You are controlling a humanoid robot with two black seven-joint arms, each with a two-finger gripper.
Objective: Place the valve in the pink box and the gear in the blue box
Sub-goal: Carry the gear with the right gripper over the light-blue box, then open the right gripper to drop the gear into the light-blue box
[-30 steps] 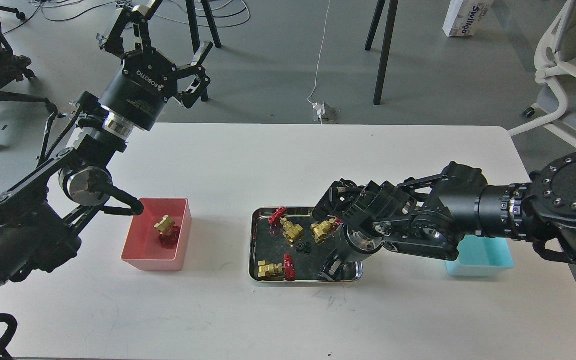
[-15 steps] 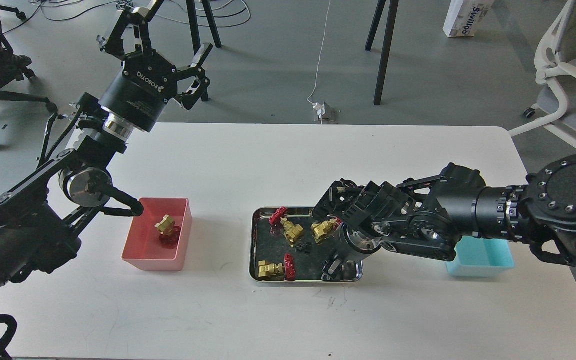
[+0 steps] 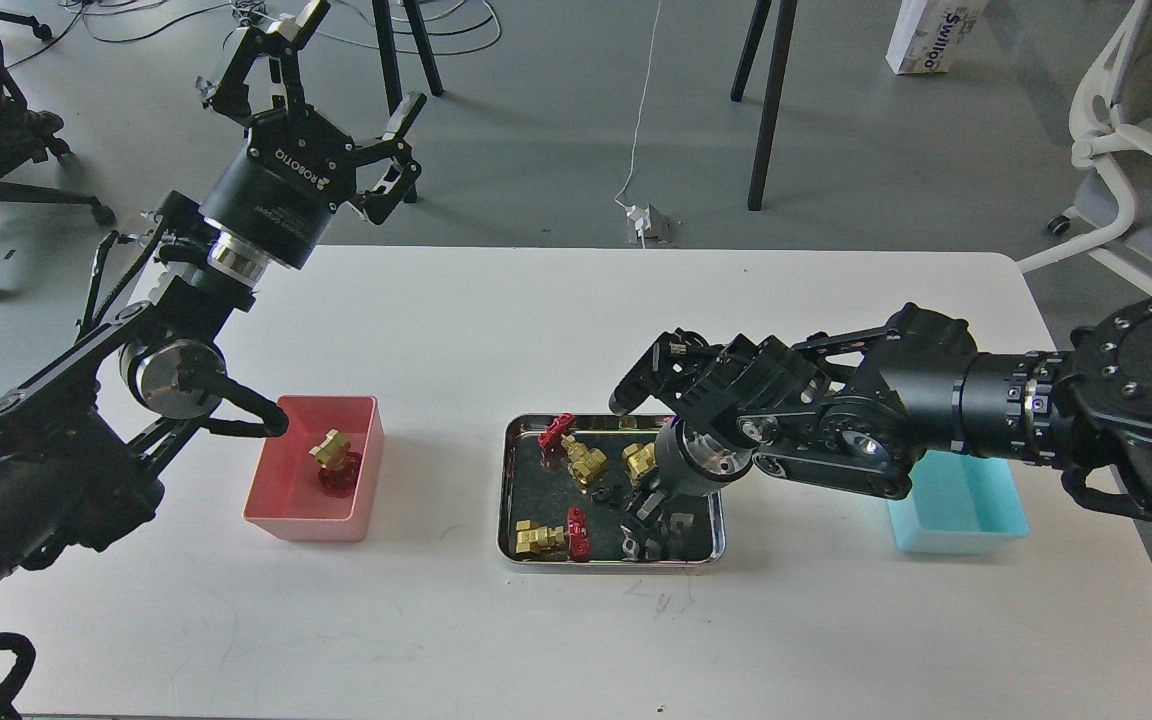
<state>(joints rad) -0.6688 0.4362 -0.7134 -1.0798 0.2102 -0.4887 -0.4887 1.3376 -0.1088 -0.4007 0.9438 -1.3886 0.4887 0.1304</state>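
The pink box [image 3: 276, 478] stands at the left with one valve [image 3: 332, 455] lying in it. The steel tray [image 3: 507, 490] holds three more valves [image 3: 581, 460] [image 3: 638, 459] [image 3: 548, 538] and the small black gear [image 3: 611, 493]. My right gripper [image 3: 656, 525] points down into the tray's right half, just right of the gear, with its fingers apart and nothing between them. It partly hides one valve. The blue box [image 3: 956, 510] stands at the right, partly behind my right arm. My left gripper [image 3: 336, 90] is open and empty, raised high over the table's far left.
Dark bits lie in the tray under my right gripper, mixed with reflections. My left arm's elbow hangs close to the pink box's far left corner. Chairs, table legs and cables stand on the floor beyond the white table [image 3: 536, 330].
My right gripper has moved left and a little farther into the tray, towards the gear. My left arm has barely moved.
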